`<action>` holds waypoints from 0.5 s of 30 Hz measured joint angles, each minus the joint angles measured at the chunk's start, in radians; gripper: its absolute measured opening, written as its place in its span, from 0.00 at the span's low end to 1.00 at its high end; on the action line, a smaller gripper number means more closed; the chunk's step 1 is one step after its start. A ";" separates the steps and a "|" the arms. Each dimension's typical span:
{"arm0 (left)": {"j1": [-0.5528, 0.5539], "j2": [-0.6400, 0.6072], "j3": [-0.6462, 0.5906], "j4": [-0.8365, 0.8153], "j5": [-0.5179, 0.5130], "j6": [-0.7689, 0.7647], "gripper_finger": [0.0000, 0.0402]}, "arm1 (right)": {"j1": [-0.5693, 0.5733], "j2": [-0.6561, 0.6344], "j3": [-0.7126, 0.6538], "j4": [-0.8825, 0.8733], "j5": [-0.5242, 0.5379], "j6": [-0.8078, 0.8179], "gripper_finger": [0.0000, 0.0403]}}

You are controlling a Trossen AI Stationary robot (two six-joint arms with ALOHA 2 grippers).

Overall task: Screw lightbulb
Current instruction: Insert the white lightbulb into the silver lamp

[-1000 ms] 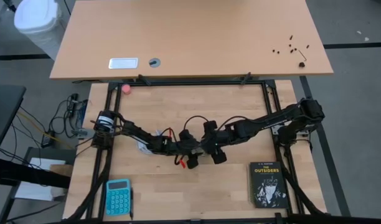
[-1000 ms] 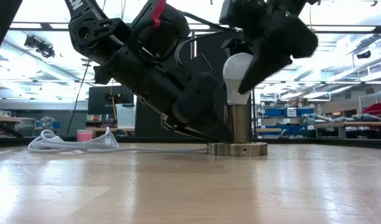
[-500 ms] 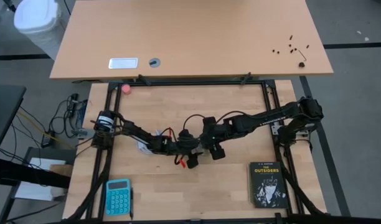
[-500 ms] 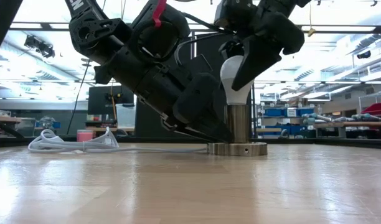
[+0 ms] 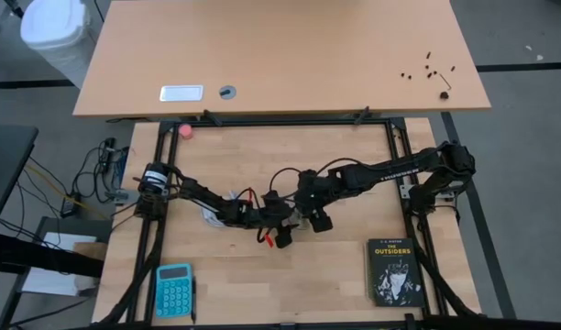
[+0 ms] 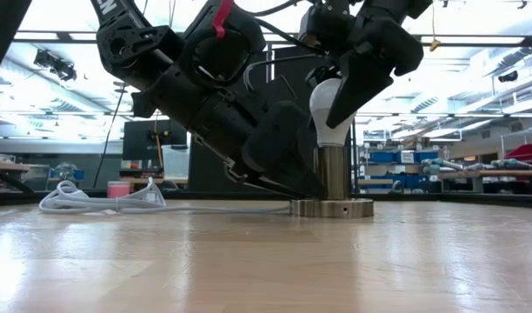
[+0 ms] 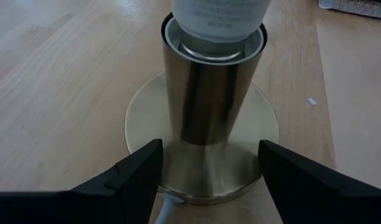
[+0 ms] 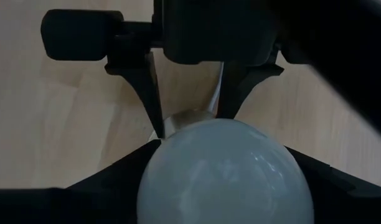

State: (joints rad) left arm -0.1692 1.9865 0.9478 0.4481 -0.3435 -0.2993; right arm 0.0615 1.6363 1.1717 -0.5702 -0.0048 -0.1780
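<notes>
1. The left arm reaches low from the table's left side toward the middle, its forearm sloping steeply down.
2. The left gripper (image 7: 206, 171) sits at table level, fingers (image 7: 131, 177) spread to either side of the socket's stem, not touching it.
3. The right arm stretches in from the right, wrist bent downward.
4. The right gripper (image 8: 225, 168) points down, fingers (image 6: 357, 83) clasping the lightbulb (image 6: 329, 122).
</notes>
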 joint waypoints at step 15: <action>0.000 0.000 0.000 0.010 -0.011 -0.025 0.67 | 0.004 0.000 0.000 -0.006 0.045 0.188 0.73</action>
State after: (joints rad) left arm -0.1692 1.9865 0.9478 0.4583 -0.3547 -0.3247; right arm 0.0654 1.6363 1.1717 -0.5764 0.0401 0.0102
